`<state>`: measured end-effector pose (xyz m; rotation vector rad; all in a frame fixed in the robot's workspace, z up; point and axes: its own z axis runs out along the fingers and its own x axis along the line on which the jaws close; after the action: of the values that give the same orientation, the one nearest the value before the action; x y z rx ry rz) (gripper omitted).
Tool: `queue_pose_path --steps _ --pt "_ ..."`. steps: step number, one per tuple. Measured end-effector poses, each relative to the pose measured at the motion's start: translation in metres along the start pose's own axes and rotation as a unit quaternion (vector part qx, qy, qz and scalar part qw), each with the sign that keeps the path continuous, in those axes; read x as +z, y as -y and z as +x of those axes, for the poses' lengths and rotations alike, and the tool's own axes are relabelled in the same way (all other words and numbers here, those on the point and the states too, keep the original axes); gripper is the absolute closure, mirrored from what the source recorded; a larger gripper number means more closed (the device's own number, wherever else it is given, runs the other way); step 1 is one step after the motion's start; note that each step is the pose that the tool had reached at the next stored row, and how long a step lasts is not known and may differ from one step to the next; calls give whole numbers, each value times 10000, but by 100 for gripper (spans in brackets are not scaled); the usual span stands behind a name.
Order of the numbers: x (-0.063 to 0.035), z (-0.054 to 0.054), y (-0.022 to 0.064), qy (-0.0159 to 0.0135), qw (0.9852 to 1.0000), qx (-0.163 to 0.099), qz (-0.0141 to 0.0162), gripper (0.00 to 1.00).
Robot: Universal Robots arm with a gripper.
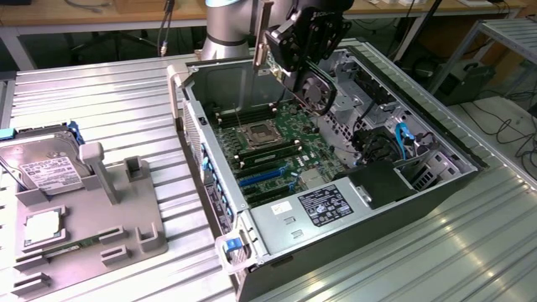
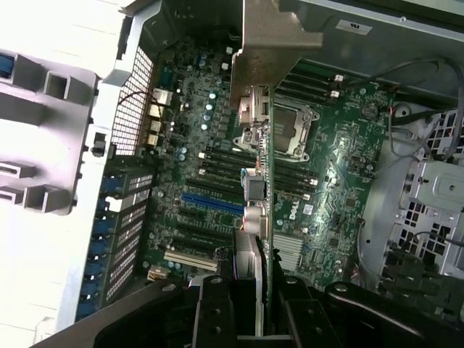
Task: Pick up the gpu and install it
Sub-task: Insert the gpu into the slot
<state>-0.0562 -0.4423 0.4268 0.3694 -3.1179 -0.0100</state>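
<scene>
gripper [image 1: 298,60] is clamped on the gpu [image 1: 319,91], which hangs over the open pc case [image 1: 353,245] at about 12 o'clock in the exterior view, not seated yet. my worry: if the card comes down tilted or misses the blue slot [image 1: 264,178], its edge could scrape the motherboard [image 1: 277,148] or the bracket could snag the case wall. it's a thin thing to grip, so it might twist too. containers, left to right: the grey tray [image 1: 100,217] at 8 o'clock holds a hard drive [image 1: 46,167], a cpu [image 1: 42,228] and a memory stick [image 1: 63,250]. the case in the middle holds the motherboard, plus a power supply [image 1: 315,204] toward 6 o'clock.
</scene>
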Motion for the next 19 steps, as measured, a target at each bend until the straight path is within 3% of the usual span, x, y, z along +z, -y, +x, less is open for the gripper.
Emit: queue_pose_path --steps 4,7,8,10,11,12,13,14,15,16,17,18,19 --pt "0 0 0 -1 9999 -157 0 72" --pt "0 0 0 -3 9988 -480 1 72" --pt "0 0 0 -4 9976 -693 1 72" --pt "0 0 0 -8 9929 -1190 1 72" --pt "0 0 0 -9 9895 -1444 1 72" --pt "0 0 0 -12 9838 -1791 2 72" --pt "0 0 0 -13 9793 -2024 2 72" --pt "0 0 0 -14 9766 -2151 3 72" --pt "0 0 0 -16 9688 -2480 3 72" --pt "0 0 0 -18 9621 -2727 3 72" --pt "0 0 0 -19 9567 -2909 3 72" --pt "0 0 0 -20 9536 -3010 3 72" --pt "0 0 0 -21 9457 -3249 4 72"
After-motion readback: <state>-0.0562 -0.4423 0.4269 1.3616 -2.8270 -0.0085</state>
